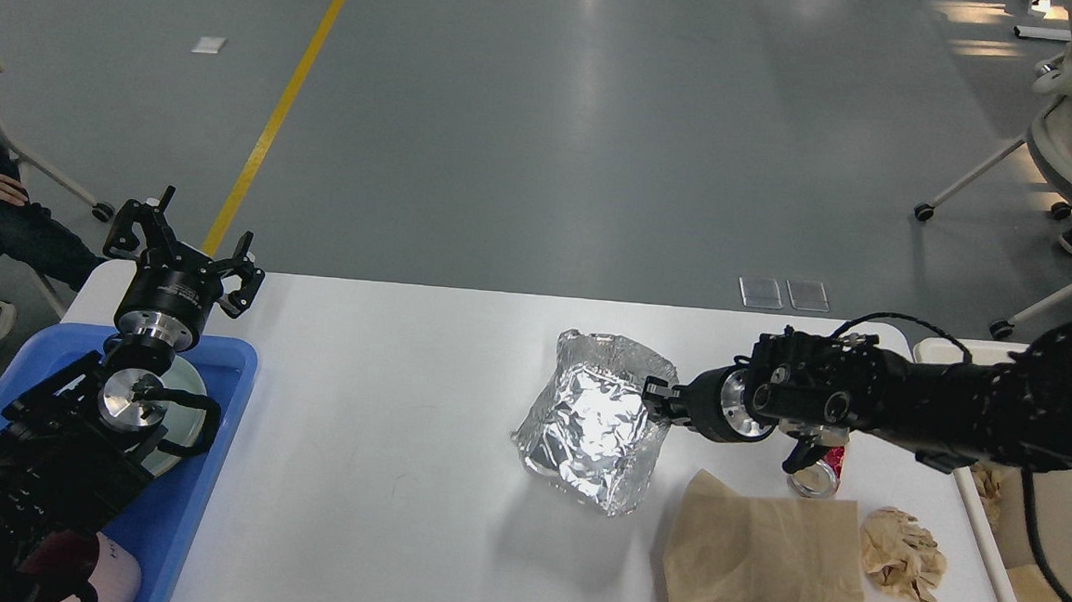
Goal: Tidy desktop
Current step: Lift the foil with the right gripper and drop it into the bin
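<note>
Right hand pinches the right rim of a foil container, lifted above the middle of the white counter. Left hand, fingers spread, hovers over a blue tray. Brown paper bag lies near.

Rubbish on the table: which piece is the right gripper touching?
The foil container. The right gripper is at its right rim; the paper bag, crumpled paper and can lie apart.
</note>
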Tool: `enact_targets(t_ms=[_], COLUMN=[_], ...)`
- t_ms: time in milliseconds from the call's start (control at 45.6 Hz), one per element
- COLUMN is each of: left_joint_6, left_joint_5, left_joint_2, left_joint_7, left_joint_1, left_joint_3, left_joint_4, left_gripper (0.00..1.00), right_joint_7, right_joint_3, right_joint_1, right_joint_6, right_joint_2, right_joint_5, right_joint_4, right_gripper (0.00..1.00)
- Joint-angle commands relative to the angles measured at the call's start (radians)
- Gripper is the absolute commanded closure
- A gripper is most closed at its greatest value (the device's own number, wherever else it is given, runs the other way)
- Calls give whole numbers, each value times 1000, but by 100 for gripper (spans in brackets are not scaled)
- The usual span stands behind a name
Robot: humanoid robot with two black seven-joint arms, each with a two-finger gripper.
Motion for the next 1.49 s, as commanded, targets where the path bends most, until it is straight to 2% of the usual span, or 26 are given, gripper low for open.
enact_targets(t_ms=[0, 110, 263, 417, 548, 702, 833, 921, 1228, 1469], left_joint_6=[0, 0, 0, 0, 0, 0, 0, 0, 0, 0], left_joint_5=[0, 0, 0, 0, 0, 0, 0, 0, 0, 0], left_joint_2=[0, 0, 0, 0, 0, 0, 0, 0, 0, 0], left_joint_7=[0, 0, 0, 0, 0, 0, 0, 0, 0, 0], left_joint_1=[1, 0, 1, 0, 1, 1, 1, 1, 0, 0], left_joint_3=[0, 0, 0, 0, 0, 0, 0, 0, 0, 0], left_joint_4=[0, 0, 0, 0, 0, 0, 0, 0, 0, 0], left_gripper=[4, 4, 4, 4, 4, 4, 3, 4, 4, 4], right_joint_7=[0, 0, 0, 0, 0, 2, 0, 2, 3, 3], right_joint_3=[-1, -29, -90, -150, -170, -211, -208, -199, -170, -121], right_joint_1=[142, 295, 461, 594, 616, 537, 308, 173, -194, -375], right_joint_6=[73, 219, 362, 426, 443, 365, 221, 166, -94, -134], right_joint_2=[-125, -248, -346, -415, -459, -502, -507, -509, -541, -536], right_joint_5=[1, 1, 1, -2, -9, -14, -5, 1, 3, 3], right_joint_4=[87, 99, 99, 99, 93, 43, -94, -184, -330, -414], right_gripper=[100, 100, 100, 100, 100, 100, 100, 100, 100, 100])
